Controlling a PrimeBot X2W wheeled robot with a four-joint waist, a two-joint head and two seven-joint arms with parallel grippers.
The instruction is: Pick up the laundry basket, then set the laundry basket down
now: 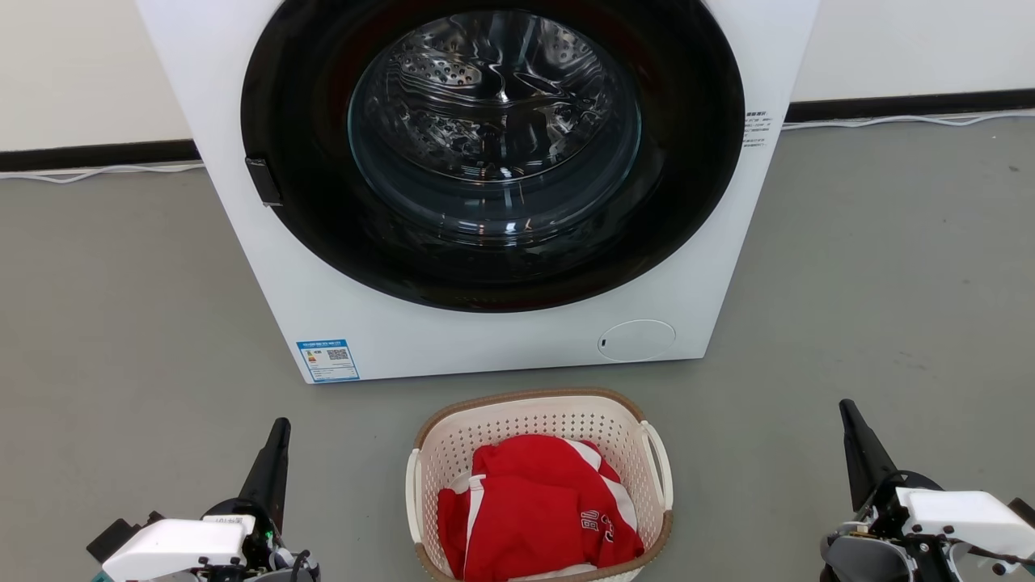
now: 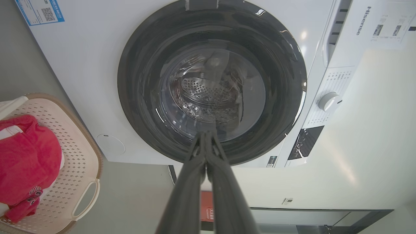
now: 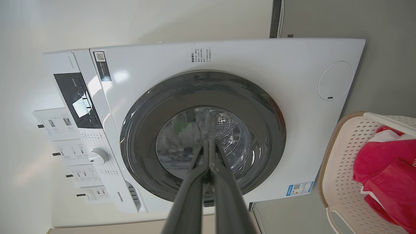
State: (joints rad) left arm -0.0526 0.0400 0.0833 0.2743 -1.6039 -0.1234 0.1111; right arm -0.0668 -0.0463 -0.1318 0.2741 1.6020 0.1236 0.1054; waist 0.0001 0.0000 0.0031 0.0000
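The laundry basket, cream-white and perforated with a brown rim and white loop handles, stands on the grey floor in front of the washing machine, holding a red garment. It also appears at the left edge of the left wrist view and the right edge of the right wrist view. My left gripper is shut and empty, to the basket's left and clear of it. My right gripper is shut and empty, well to the basket's right. Both point toward the machine; their fingertips meet.
A white front-loading washing machine with a dark round door stands just behind the basket. Grey floor lies open on both sides. A white cable runs along the dark skirting at the wall.
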